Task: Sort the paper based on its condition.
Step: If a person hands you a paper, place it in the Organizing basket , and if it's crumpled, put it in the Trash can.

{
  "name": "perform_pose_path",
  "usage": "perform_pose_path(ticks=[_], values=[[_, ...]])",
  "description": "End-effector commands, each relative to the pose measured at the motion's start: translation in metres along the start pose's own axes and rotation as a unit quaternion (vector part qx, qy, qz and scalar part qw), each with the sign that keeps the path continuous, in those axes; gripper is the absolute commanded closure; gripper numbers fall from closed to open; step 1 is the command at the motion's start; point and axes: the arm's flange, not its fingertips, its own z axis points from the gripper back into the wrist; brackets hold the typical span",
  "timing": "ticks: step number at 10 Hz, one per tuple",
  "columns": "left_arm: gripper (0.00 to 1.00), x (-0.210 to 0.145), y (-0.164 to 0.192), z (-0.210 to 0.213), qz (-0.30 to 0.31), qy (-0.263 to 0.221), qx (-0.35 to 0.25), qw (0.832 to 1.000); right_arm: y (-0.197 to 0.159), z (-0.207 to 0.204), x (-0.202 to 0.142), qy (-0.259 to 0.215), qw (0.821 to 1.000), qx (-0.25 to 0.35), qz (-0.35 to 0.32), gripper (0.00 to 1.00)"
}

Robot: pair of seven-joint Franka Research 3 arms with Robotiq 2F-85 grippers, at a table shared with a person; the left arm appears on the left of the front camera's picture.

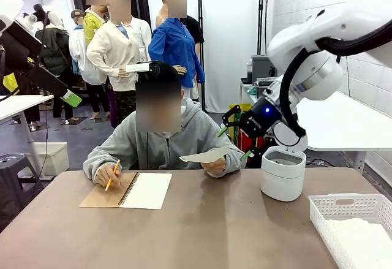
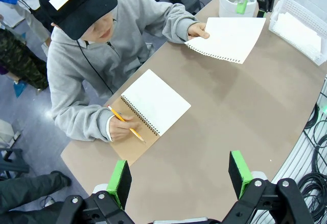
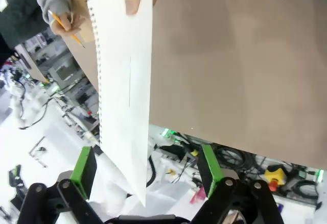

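Across the table, a person's hand holds out a smooth white sheet of paper (image 1: 208,155) with a torn spiral edge. My right gripper (image 1: 234,141) stands open right beside that sheet, near the white bin. In the right wrist view the paper (image 3: 125,91) hangs with its face showing, its near corner reaching between the green pads (image 3: 84,165) of the open right gripper (image 3: 148,170) without touching them. My left gripper (image 2: 180,175) is open and empty, high above the table. From there the paper (image 2: 227,39) shows at the far right end.
A spiral notebook (image 1: 128,190) with a brown cover lies open in front of the person, whose other hand holds a pencil (image 1: 112,175) on it. A white round bin (image 1: 283,173) stands at the right. A white basket (image 1: 352,208) with white sheets sits at the near right corner.
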Motion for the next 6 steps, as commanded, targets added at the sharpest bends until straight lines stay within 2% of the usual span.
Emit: perform_pose_path(ticks=[1, 3, 6], values=[[0.0, 0.0, 0.001, 0.0, 0.0, -0.001, -0.002, 1.0, 0.012, -0.006, 0.011, 0.011, 0.999, 0.04, -0.03, 0.0], [0.0, 0.0, 0.001, 0.0, 0.0, -0.001, -0.002, 1.0, 0.01, -0.026, 0.022, 0.033, 0.996, 0.06, -0.05, 0.0], [0.0, 0.0, 0.001, 0.0, 0.0, -0.001, -0.002, 1.0, 0.01, -0.039, 0.042, 0.027, 0.995, 0.077, -0.063, 0.0]])
